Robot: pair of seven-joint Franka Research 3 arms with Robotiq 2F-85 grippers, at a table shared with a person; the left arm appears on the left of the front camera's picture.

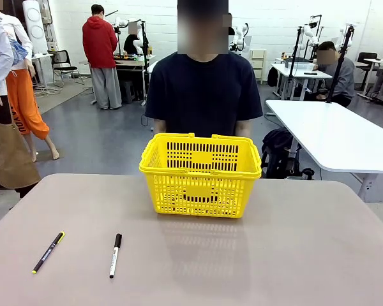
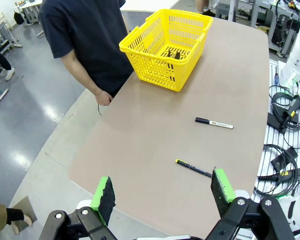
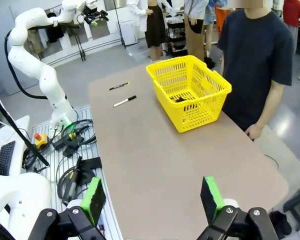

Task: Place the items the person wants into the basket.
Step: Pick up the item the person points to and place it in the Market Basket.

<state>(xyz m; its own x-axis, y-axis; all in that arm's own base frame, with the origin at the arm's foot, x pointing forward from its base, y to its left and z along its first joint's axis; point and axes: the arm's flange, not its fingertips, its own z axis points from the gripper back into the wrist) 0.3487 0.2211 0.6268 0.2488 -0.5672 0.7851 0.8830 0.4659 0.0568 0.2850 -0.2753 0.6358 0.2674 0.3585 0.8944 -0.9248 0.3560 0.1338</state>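
Standing at the far edge of the desk (image 1: 274, 255), the yellow basket (image 1: 201, 175) sits upright just in front of the person (image 1: 203, 95) in the black T-shirt, whose arms hang at their sides. Dark items (image 3: 182, 99) lie on the basket floor, seen through the lattice from both wrist views, but they are too small to tell apart. Two pens lie on the bare desk on the robot's left side, well apart from the basket: a yellow-tipped pen (image 1: 48, 252) and a white-barrelled pen (image 1: 115, 255) beside it. Above the near side of the desk, the left claw (image 2: 162, 192) is spread wide with nothing between its green pads (image 2: 104, 192), and the right claw (image 3: 152, 197) is likewise spread and empty.
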